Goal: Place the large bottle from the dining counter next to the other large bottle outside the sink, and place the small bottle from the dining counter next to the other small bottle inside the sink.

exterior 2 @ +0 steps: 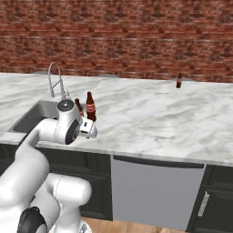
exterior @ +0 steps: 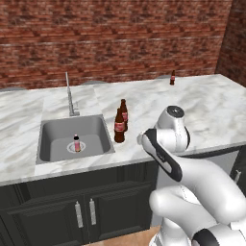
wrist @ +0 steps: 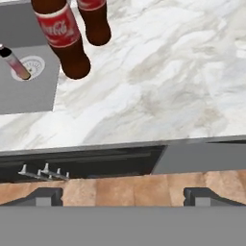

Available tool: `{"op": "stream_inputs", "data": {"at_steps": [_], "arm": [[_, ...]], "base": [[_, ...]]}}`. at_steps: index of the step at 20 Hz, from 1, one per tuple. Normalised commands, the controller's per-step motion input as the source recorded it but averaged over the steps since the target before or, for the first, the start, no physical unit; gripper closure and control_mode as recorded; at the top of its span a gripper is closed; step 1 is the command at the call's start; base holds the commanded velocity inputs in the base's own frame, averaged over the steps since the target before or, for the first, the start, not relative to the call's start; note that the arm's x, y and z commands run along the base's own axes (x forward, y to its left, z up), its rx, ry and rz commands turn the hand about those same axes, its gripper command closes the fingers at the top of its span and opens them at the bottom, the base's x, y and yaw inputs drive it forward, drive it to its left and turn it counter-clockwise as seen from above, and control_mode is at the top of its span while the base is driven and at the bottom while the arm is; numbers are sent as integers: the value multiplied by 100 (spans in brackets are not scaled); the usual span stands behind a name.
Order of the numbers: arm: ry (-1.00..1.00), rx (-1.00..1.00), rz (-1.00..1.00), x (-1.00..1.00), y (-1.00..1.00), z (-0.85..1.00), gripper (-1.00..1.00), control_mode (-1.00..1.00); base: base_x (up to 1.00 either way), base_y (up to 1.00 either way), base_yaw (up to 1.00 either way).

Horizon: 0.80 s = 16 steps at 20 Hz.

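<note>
- You face a red brick wall (exterior: pixel 115 33) behind a long white-grey veined marble counter (exterior: pixel 192 110) set on black cabinets (exterior: pixel 57 211).
- A rectangular grey steel sink (exterior: pixel 50 137) is sunk into the counter's left part, with a chrome gooseneck tap (exterior: pixel 70 96) at its back edge.
- Your robot's white arm rises in front of the counter, right of the sink. Its gripper (wrist: pixel 123 194) hangs past the counter's front edge, fingers spread wide apart, holding nothing.
- Two tall dark brown bottles with red labels stand upright on the marble just right of the sink: the large bottle (exterior: pixel 119 126) nearer the front, the other large bottle (exterior: pixel 124 115) just behind it. They stand close together; you cannot tell whether they touch.
- One short bottle with a reddish label, the other small bottle (exterior: pixel 76 143), stands inside the sink over the drain.
- The small bottle (exterior: pixel 172 78) stands upright far off at the counter's back right, well apart from the rest.
</note>
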Motion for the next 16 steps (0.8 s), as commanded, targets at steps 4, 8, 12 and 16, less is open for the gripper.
{"op": "stream_inputs", "data": {"at_steps": [4,8,12,16], "arm": [[0,0,0,-5,0,-14,-100,100],[0,0,0,0,0,0,-100,100],[0,0,0,0,0,0,-100,100],[0,0,0,0,0,0,-100,100]], "base": [[-20,0,0],[-88,0,0],[-47,-29,0],[-1,-89,0]]}}
